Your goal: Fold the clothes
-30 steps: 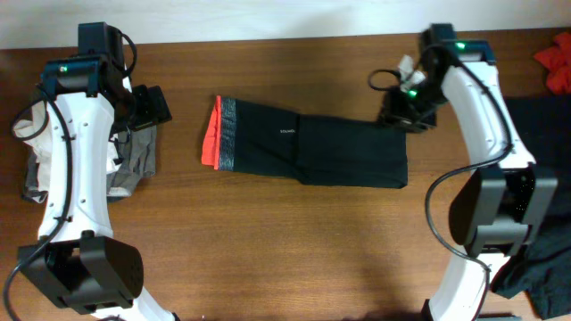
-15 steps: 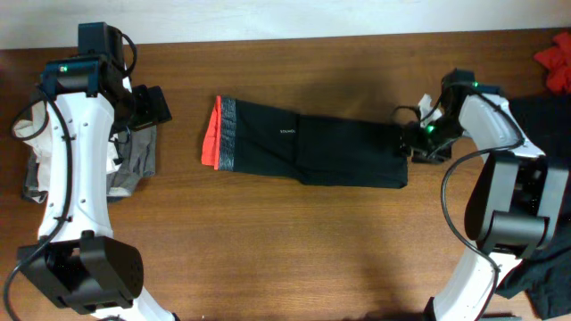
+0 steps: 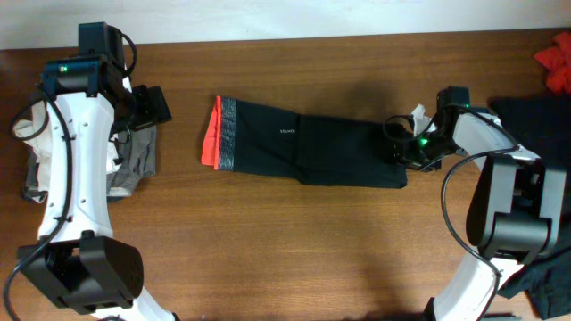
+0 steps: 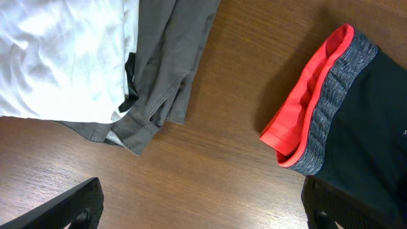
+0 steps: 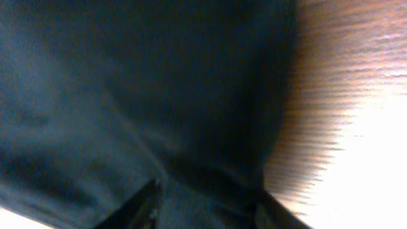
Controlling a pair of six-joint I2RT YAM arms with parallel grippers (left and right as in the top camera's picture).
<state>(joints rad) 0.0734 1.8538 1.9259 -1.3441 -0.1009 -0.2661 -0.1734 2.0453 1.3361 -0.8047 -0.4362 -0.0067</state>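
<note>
- Sitting low at the hem end of the black pants [image 3: 312, 153], which lie flat mid-surface [image 3: 294, 241], our right hand [image 3: 403, 148] is too close to the cloth for us to tell whether it pinches.
- We might catch one layer only, dragging the fold crooked.
- Our left hand [image 4: 203, 208], spread beside the grey pile [image 3: 134, 160], pins nothing; the red waistband [image 3: 211, 134] may slide.

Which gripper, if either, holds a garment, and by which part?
Left gripper: nothing, jaws open. Right gripper: at the black leggings' hem end, fabric between its jaws; whether clamped cannot be told.
</note>
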